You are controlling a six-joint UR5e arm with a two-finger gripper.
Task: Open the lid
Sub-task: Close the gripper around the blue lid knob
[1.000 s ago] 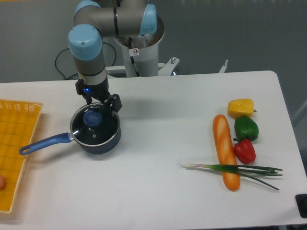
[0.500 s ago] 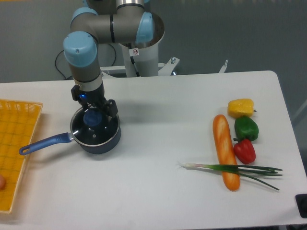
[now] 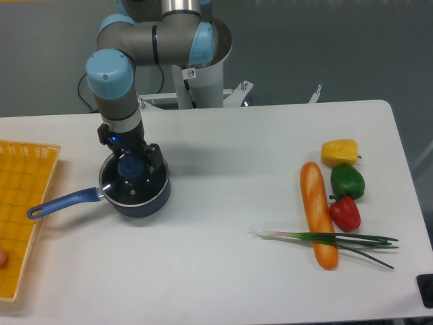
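A dark blue saucepan (image 3: 139, 200) with a long blue handle stands at the left of the white table. The clear glass lid (image 3: 134, 186) lies on it, its round blue knob (image 3: 130, 167) in the centre. My gripper (image 3: 131, 164) has come down over the lid. Its two fingers stand on either side of the knob, with a small gap still visible around it. I cannot tell if the fingers touch the knob.
A yellow basket (image 3: 24, 203) lies at the left edge, under the pan handle's tip. At the right lie a baguette (image 3: 317, 212), spring onions (image 3: 331, 239) and yellow (image 3: 339, 152), green (image 3: 347, 181) and red (image 3: 345, 212) peppers.
The arm has shifted left and lowered, bringing the gripper from just behind and right of the lid's knob to directly over it. Pan and lid have not moved.
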